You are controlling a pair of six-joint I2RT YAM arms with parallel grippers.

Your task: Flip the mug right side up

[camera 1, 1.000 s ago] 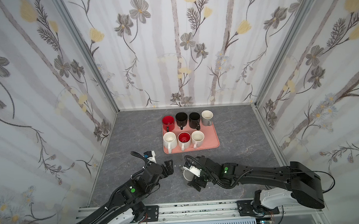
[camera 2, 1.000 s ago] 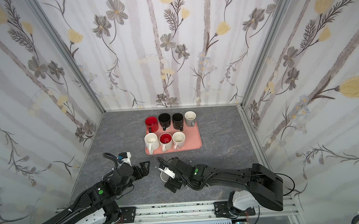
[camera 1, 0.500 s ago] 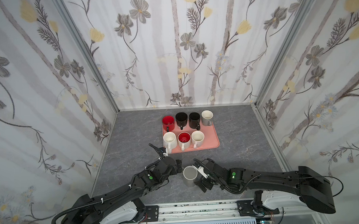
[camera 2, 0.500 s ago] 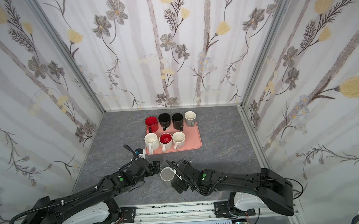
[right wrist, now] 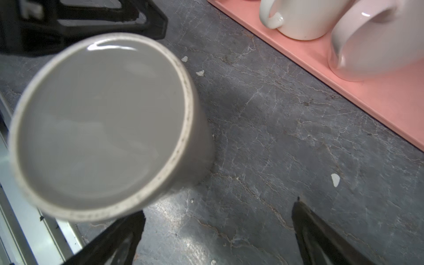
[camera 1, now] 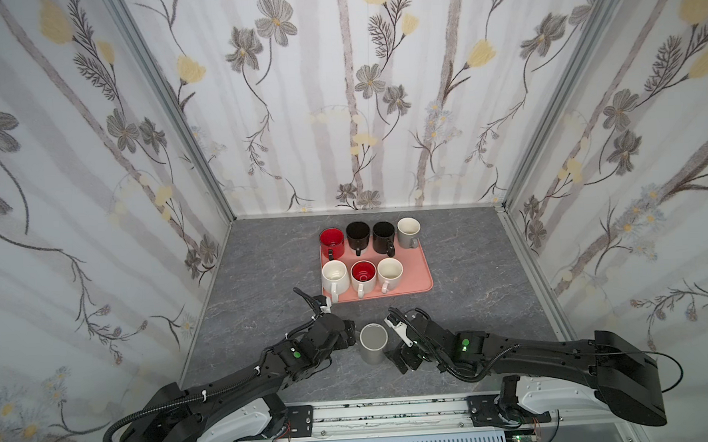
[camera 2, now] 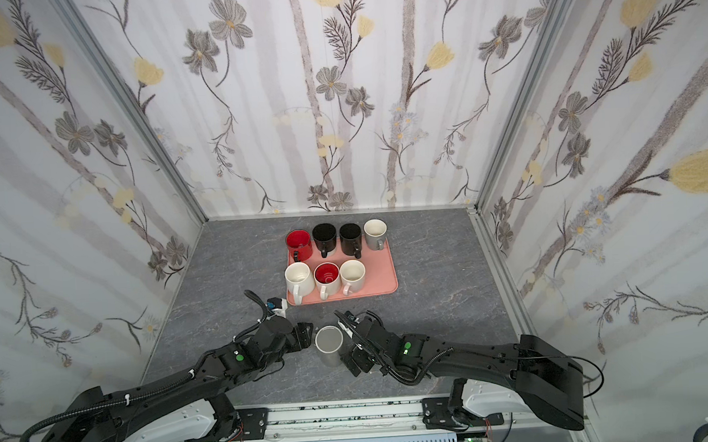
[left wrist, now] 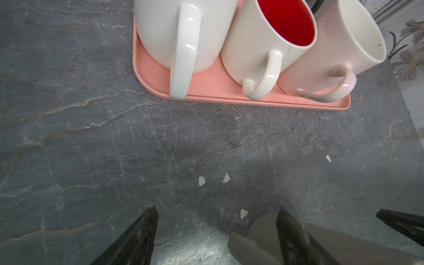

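So the grey mug (camera 1: 373, 345) sits base-up on the bench (camera 1: 264, 285), between the two arms and well short of the pink tray (camera 1: 419, 274). The left end effector (left wrist: 218, 208) is partly open, with nothing in its grip. The right end effector (right wrist: 220, 206) is spread wide and holds nothing, mug just beside it. My worry: a pinch on that glazed handle slips, or a finger levers the mug over and it rolls toward the front rail (camera 1: 395, 405). The right wrist view shows the unglazed foot ring (right wrist: 183, 128), so it's definitely inverted. Both top views hide the handle.
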